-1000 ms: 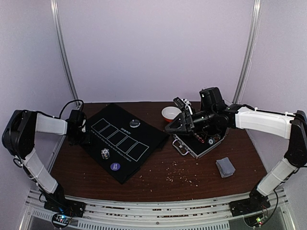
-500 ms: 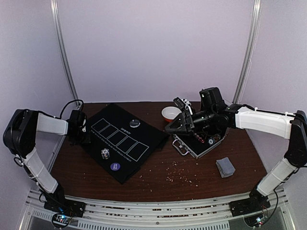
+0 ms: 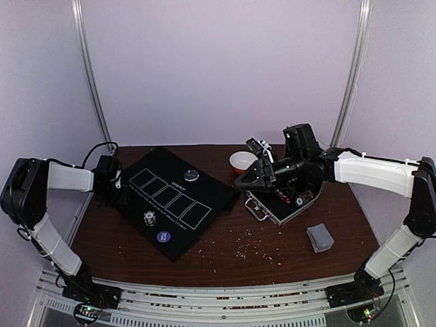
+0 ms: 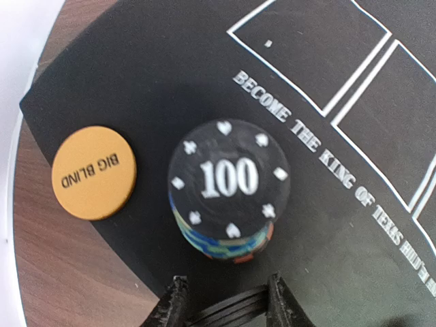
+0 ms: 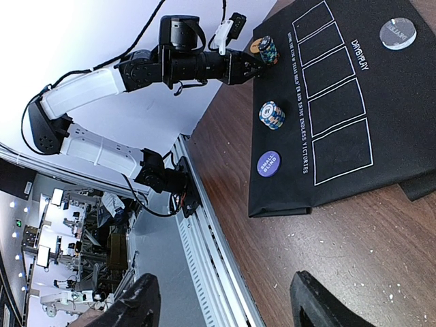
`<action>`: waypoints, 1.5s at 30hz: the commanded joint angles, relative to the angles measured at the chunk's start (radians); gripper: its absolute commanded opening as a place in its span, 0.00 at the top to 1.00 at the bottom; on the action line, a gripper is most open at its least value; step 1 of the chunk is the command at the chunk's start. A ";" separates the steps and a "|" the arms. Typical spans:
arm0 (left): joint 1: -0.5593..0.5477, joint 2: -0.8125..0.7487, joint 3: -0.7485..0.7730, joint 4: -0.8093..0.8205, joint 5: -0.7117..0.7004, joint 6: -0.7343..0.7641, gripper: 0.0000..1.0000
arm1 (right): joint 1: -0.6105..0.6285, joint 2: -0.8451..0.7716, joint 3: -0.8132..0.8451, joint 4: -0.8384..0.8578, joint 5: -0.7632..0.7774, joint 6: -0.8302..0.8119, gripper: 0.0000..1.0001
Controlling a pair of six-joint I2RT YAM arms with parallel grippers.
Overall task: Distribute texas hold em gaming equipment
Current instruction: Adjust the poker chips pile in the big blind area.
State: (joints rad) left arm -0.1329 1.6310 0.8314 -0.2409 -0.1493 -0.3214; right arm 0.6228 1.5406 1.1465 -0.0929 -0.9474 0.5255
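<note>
A stack of poker chips (image 4: 228,191) with a black "100" chip on top stands on the black mat (image 4: 354,225). My left gripper (image 4: 227,300) is just short of it, closed on something dark between the fingertips. An orange "BIG BLIND" disc (image 4: 94,172) lies left of the stack at the mat's corner. A second chip stack (image 3: 149,218), a purple disc (image 3: 163,237) and a pale grey disc (image 3: 191,175) also lie on the mat. A grey-blue card deck (image 3: 319,237) rests on the wood at the right. My right gripper (image 3: 248,178) hovers open and empty beside the mat's right edge.
The silver case (image 3: 283,201) lies open under the right arm, with the white orange-rimmed bowl (image 3: 242,161) behind it. Crumbs speckle the wooden table (image 3: 259,252) in front. The metal frame rail (image 5: 211,272) runs along the near edge.
My left gripper's jaws have narrowed, and the left arm has shifted slightly. The right arm has not moved.
</note>
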 commanded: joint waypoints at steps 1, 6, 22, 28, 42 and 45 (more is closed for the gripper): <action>-0.005 -0.048 -0.007 -0.045 0.077 0.008 1.00 | -0.006 -0.020 0.028 0.001 -0.002 -0.017 0.32; 0.019 -0.053 -0.026 -0.038 0.134 -0.013 1.00 | -0.006 -0.032 0.015 0.000 -0.002 -0.019 0.32; 0.113 0.015 0.000 -0.015 0.114 -0.017 1.00 | -0.006 -0.072 -0.020 -0.002 0.014 -0.021 0.33; 0.114 0.044 0.023 -0.016 0.114 -0.018 0.91 | -0.006 -0.071 -0.016 -0.002 0.014 -0.018 0.33; 0.115 0.066 0.051 -0.037 0.060 -0.005 0.38 | -0.006 -0.073 -0.011 -0.002 0.014 -0.010 0.33; 0.115 0.055 0.055 -0.044 0.061 -0.003 0.37 | -0.006 -0.072 -0.007 -0.004 0.016 -0.010 0.33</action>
State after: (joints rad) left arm -0.0330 1.6775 0.8631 -0.2855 -0.0490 -0.3344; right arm 0.6216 1.4849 1.1378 -0.0963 -0.9424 0.5217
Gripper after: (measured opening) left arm 0.627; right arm 0.674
